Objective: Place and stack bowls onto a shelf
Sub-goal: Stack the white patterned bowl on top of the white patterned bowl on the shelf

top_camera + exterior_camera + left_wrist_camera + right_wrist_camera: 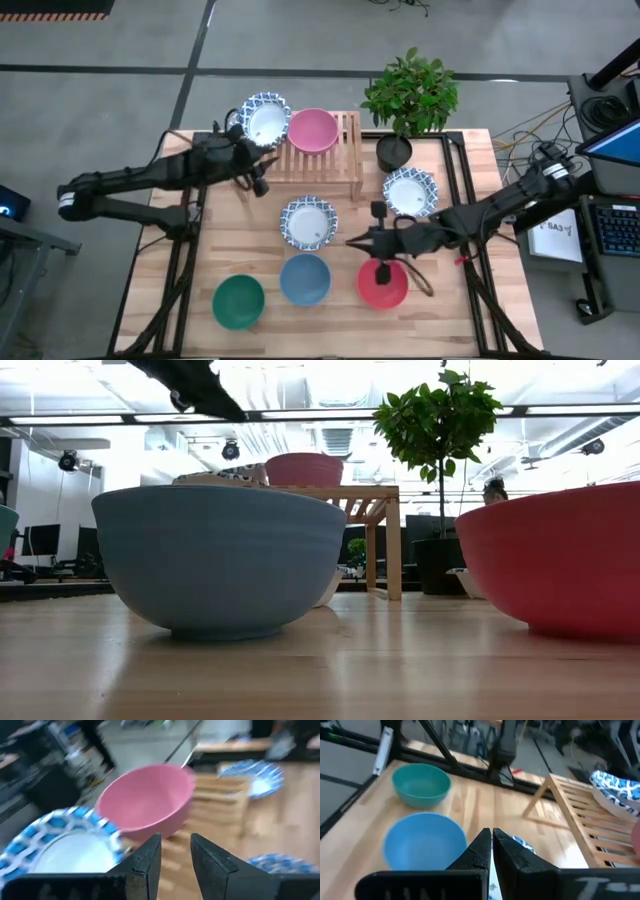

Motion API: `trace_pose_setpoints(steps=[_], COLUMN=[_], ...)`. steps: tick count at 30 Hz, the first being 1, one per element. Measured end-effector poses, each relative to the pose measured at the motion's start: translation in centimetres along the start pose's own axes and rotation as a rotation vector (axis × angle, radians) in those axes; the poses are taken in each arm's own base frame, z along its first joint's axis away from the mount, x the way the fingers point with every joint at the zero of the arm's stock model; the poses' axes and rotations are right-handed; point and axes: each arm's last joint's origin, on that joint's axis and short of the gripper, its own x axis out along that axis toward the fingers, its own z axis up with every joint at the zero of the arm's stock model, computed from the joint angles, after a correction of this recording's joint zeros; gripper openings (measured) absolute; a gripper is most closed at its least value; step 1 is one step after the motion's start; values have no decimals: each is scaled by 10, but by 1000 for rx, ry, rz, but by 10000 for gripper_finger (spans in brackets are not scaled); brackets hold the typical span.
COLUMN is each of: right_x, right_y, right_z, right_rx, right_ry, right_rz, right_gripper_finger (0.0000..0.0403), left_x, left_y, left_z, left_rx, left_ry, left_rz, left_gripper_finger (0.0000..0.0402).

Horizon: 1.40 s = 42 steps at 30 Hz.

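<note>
The light-wood shelf (335,160) stands at the table's far middle. A white bowl with a blue rim (266,118) and a pink bowl (313,130) rest on its slats. My left gripper (262,184) hovers open just in front of the shelf's left end, facing the pink bowl (150,800), with nothing between its fingers. My right gripper (350,241) is shut and hangs over the table beside a patterned bowl (308,221). Another patterned bowl (410,191), the green bowl (238,302), the blue bowl (305,279) and the red bowl (382,284) sit on the table.
A potted plant (405,105) in a black pot stands at the shelf's right end. Bare wood (225,235) lies along the table's left side, between the left arm and the green bowl. Dark frame rails run along both table sides.
</note>
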Motion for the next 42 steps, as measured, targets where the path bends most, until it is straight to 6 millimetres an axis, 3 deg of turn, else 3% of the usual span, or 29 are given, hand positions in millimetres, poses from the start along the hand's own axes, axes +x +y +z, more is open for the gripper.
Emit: trace_pose_setpoints(steps=[6, 11, 15, 24, 42], right_x=[-15, -28, -38, -44, -44], right_y=[5, 0, -4, -6, -6], right_z=[-31, -37, -41, -45, -44], right_rx=[-29, -39, -31, -51, -51], right_ry=[-85, -120, -132, -140, -142], right_rz=[15, 7, 8, 5, -4], right_gripper_finger=[9, 9, 9, 9, 9], left_x=[19, 32, 43, 63, 71], left_y=[4, 9, 13, 20, 19], left_z=[2, 1, -1, -9, -13], left_rx=[46, 124, 136, 126, 123], left_ry=[121, 186, 199, 266, 291], left_rz=[44, 232, 249, 261, 259], left_gripper_finger=[127, 176, 194, 176, 107])
